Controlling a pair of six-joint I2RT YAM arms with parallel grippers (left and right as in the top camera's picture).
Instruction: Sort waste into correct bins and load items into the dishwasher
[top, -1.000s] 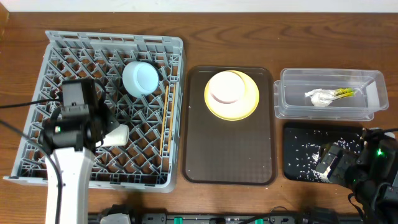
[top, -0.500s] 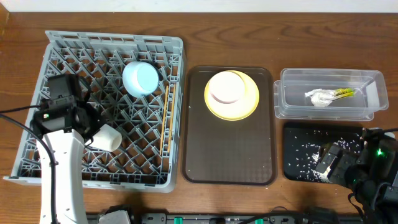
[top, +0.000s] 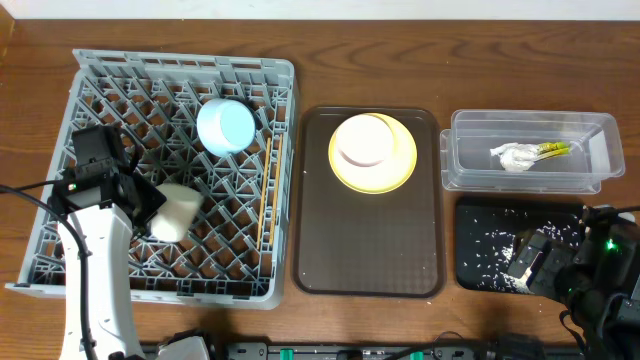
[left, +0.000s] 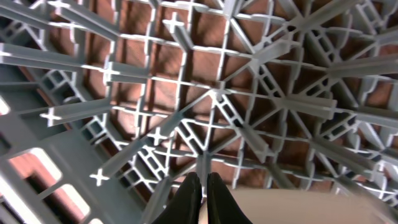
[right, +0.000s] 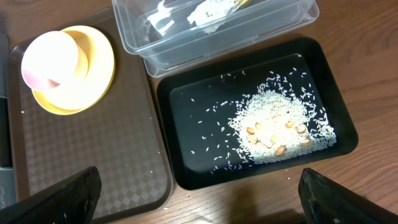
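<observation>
My left gripper (top: 148, 203) is shut on the rim of a small cream bowl (top: 176, 213) and holds it tilted over the left part of the grey dish rack (top: 120, 75). In the left wrist view the jaws (left: 203, 190) pinch the bowl (left: 292, 208) above the rack's lattice (left: 217, 99). The light-blue bowl (top: 225, 125) and the wooden chopsticks (top: 267, 190) lie in the rack. The yellow plate (top: 398, 165) carries a pale bowl (top: 362, 140). My right gripper (top: 545, 262) is open and empty by the black tray (top: 480, 215); its jaws (right: 199, 199) hang over the tray.
The plate rests on a brown serving tray (top: 365, 240) in the middle. The clear tub (top: 470, 165) holds the white napkin (top: 513, 156) and the yellow-green wrapper (top: 553, 149). White crumbs (right: 273, 124) lie in the black tray (right: 186, 162).
My left arm has swung left over the rack, carrying the cream bowl with it; the bowl has tipped and shifted slightly. The right arm has not moved.
</observation>
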